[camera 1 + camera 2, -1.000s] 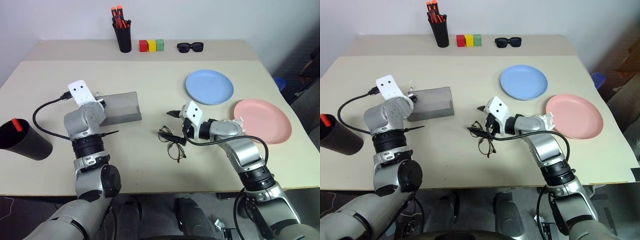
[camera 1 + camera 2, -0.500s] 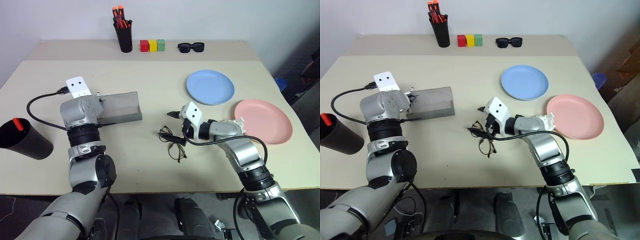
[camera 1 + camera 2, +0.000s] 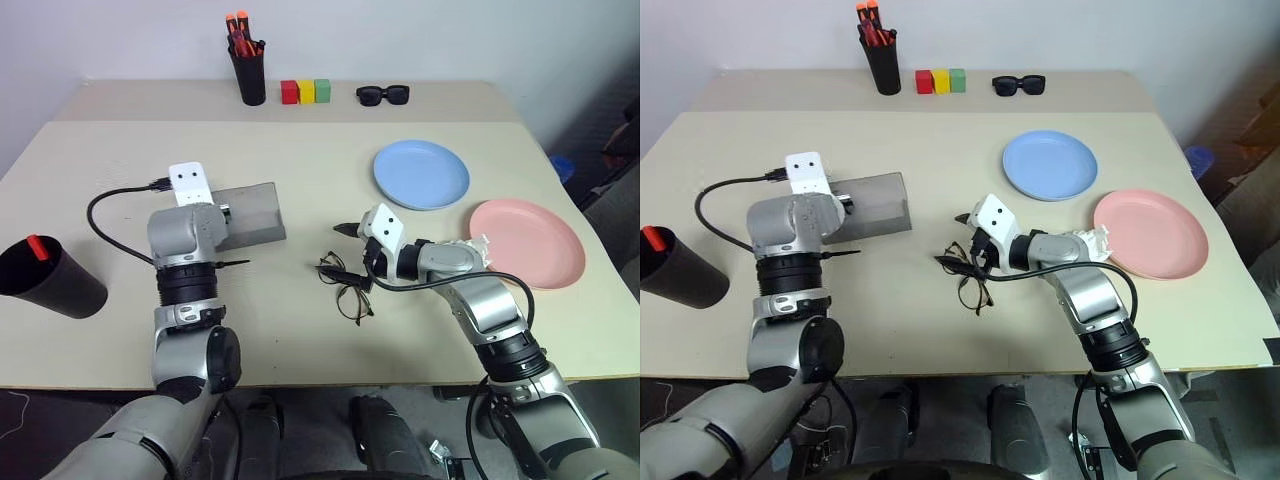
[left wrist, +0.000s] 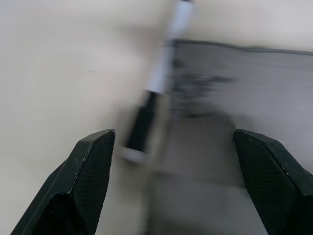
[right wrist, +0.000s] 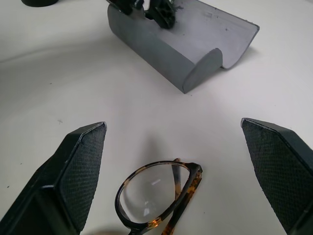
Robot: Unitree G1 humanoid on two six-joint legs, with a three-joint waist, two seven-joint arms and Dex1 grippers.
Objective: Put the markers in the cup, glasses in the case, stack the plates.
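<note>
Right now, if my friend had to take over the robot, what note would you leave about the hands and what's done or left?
Left hand: open, empty, over the grey case, which lies open; a white marker lies beside the case.
Right hand: open, empty, just above the glasses on the table.
Black cup at the table's left edge, with the red-capped marker already inside.
Blue plate and pink plate lie side by side, unstacked.
Left: white marker into the cup, glasses into the case, stack the plates.
</note>
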